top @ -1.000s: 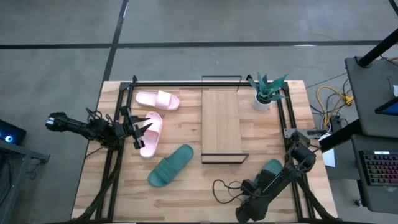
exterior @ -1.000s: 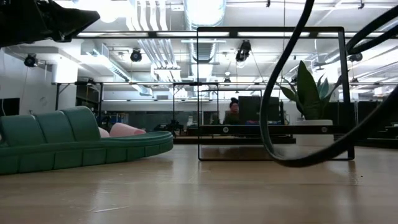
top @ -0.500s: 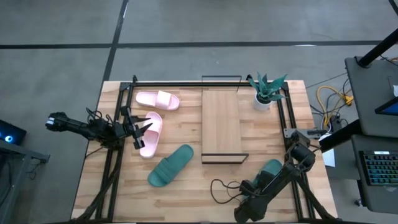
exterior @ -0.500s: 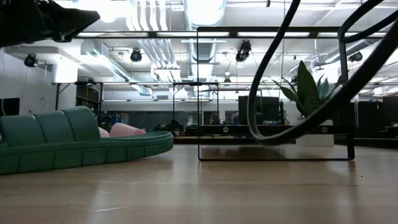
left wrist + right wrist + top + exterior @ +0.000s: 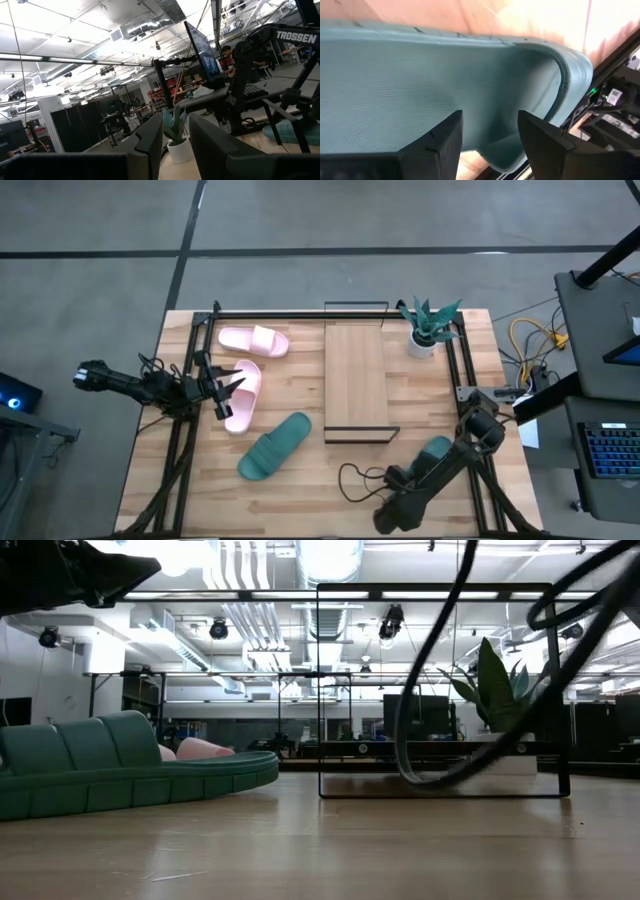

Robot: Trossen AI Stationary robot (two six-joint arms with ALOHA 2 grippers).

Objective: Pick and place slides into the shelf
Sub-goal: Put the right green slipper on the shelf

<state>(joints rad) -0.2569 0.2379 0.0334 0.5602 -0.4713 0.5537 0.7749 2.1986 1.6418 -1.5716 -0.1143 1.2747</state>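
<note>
Two pale pink slides lie on the table's left part, one at the far side [image 5: 253,340] and one nearer [image 5: 243,395]. A teal slide [image 5: 275,447] lies sole down near the middle; it also shows in the low view [image 5: 120,765]. The second teal slide [image 5: 438,448] lies at the near right, partly under my right arm. The shelf [image 5: 356,380] stands at the centre. My left gripper [image 5: 228,391] is open beside the nearer pink slide and above it. My right gripper [image 5: 487,127] is open just over the second teal slide's footbed [image 5: 420,85]; I see no touch.
A potted plant [image 5: 428,325] stands at the far right, beside the shelf. A black cable loop [image 5: 360,485] from the right arm lies on the near part of the table and hangs in front of the low view [image 5: 480,720]. Black frame rails run along both table sides.
My right arm has shifted a little toward the table's left and near edge, and its cable loop has swung along with it. The slides and my left arm have kept still.
</note>
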